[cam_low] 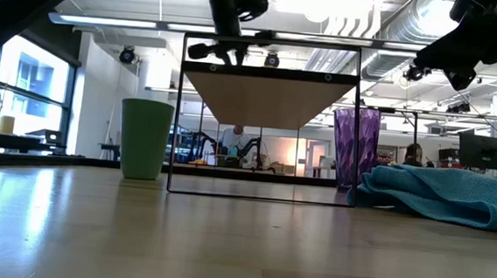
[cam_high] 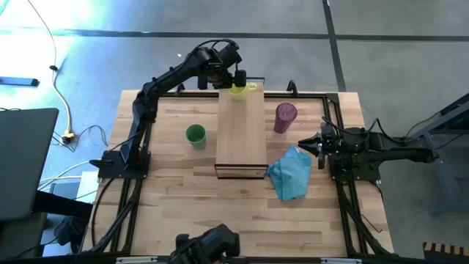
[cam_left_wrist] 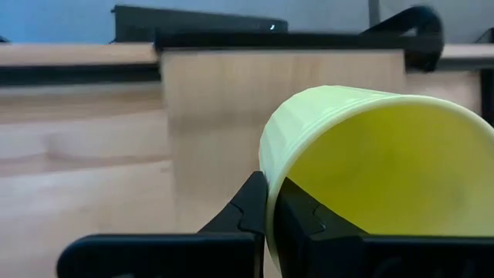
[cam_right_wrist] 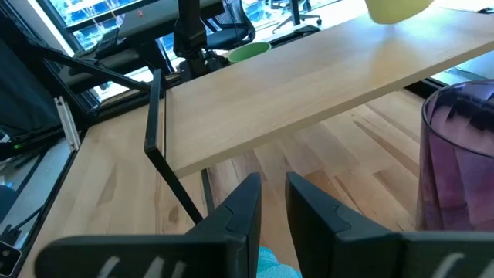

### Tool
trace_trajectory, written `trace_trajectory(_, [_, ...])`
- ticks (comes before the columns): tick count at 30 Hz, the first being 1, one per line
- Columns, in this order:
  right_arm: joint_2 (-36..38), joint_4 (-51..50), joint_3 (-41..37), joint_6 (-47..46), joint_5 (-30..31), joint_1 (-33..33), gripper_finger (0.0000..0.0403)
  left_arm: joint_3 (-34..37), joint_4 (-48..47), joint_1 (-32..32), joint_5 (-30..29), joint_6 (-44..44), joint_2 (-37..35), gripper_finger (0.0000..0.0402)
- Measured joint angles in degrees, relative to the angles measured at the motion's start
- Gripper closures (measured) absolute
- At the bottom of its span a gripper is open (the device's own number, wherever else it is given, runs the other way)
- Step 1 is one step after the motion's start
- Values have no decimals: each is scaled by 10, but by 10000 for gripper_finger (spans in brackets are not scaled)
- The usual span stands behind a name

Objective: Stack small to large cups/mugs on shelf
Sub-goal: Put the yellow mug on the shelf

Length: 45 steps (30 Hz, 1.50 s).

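My left gripper is clamped on the rim of the yellow mug, holding it over the far end of the shelf. I judge this the placing step: next I should lower it flat, then release. The green cup and purple tumbler wait on the surface either side. My right gripper rests beside the blue cloth, fingers narrowly apart, empty.

My two arms are matte black, built of chunky jointed links on black frame bases. Thin black cables run along them. My left gripper has flat, dark, angular fingers; my right gripper shows the same slim black blades.
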State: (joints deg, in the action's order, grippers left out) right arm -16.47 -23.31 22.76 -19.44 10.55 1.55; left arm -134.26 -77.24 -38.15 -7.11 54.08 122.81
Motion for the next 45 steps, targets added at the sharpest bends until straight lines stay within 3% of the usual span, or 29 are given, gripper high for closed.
trace_trajectory(16, [0,-9,0,1,13,0,350,0,20,-1,37,3,15,402])
trace_trajectory(26, [0,-9,0,4,13,0,350,-8,-19,1,43,-13,14,401])
trace_trajectory(37, [0,-9,0,2,14,0,350,-8,29,3,54,-19,15,401])
trace_trajectory(45, [0,-14,0,-1,10,0,350,-7,16,3,29,-25,15,401])
